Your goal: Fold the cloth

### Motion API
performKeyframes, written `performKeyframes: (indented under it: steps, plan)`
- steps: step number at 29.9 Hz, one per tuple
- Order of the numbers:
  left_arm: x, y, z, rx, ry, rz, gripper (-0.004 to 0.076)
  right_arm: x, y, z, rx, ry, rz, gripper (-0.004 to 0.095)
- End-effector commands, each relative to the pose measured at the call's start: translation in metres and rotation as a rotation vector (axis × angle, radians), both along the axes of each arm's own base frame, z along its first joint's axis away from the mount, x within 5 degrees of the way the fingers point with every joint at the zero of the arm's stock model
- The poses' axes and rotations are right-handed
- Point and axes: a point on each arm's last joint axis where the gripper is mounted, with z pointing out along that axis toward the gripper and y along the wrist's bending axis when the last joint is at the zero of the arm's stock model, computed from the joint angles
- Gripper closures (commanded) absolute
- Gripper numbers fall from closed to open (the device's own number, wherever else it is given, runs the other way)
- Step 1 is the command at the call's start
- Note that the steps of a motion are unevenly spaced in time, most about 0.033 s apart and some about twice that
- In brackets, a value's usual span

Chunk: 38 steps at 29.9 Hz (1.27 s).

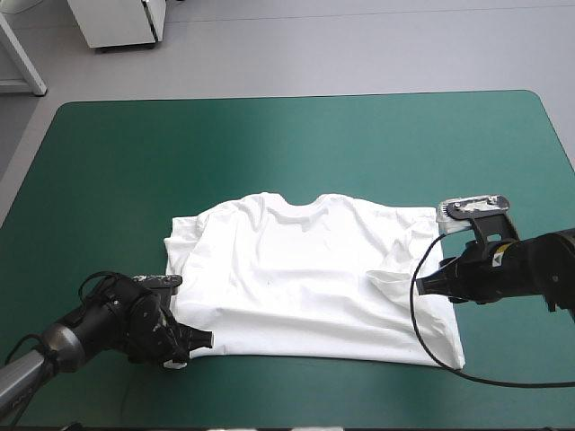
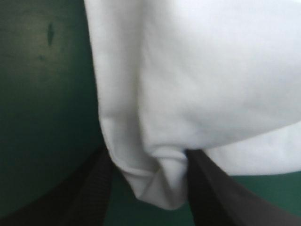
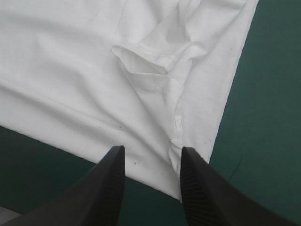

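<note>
On the left gripper (image 2: pixel 146 157), black fingers (image 2: pixel 207 197) apart, a bunched corner of the white T-shirt (image 2: pixel 197 70) between them and touching only the right one. Sits low at the T-shirt's near left corner, close to the worktop's near edge, with teal-green cover (image 2: pixel 42 117) bare beside that corner.

On the right gripper (image 3: pixel 150 153), fingers (image 3: pixel 108 188) apart as well, nothing clamped between them. Hovers over the T-shirt's right part, with the near right corner of the cloth showing just by one finger. Just ahead of it, the right sleeve (image 3: pixel 153 56) folded inward onto the body, its opening gaping a little.

Around both, the T-shirt spread flat on the worktop (image 1: pixel 269 144), nearer the near edge than the far one. Collar (image 1: pixel 301 202) toward the far edge, hem toward the robot. A narrow fold along the left side, light creases across the chest. Arms low at either side, left one at the near corner, right one over the right side edge.
</note>
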Motion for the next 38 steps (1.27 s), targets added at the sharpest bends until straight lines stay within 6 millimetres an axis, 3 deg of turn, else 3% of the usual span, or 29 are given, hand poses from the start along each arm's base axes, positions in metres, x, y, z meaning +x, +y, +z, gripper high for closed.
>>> performKeyframes:
  steps: [1,4,5,10,19,31,38]
  plan:
    - [0.006,-0.003,-0.013,0.009,-0.009,-0.007,0.0487,-0.008,-0.003,0.014,0.025,-0.053,-0.026,0.0552]
    - [0.007,-0.004,-0.014,0.006,-0.014,-0.007,0.0734,-0.011,-0.009,0.016,-0.002,-0.075,-0.084,0.0551]
    - [0.007,-0.004,-0.014,0.007,-0.013,-0.007,0.0743,-0.012,-0.011,0.016,-0.019,-0.083,-0.096,0.0551]
    - [0.007,-0.004,-0.014,0.009,-0.01,-0.009,0.0746,-0.013,-0.013,0.008,-0.033,-0.059,-0.109,0.055]
    - [0.007,-0.004,-0.014,0.012,-0.007,-0.025,0.0746,-0.023,-0.014,-0.07,-0.088,0.197,-0.128,0.0375]
    - [0.008,-0.005,-0.014,0.007,-0.018,-0.035,0.0746,-0.03,-0.016,-0.136,-0.081,0.241,-0.174,0.0418]
    - [0.009,-0.005,-0.014,0.002,-0.026,-0.035,0.0746,-0.028,-0.015,-0.146,-0.046,0.189,-0.212,0.0445]
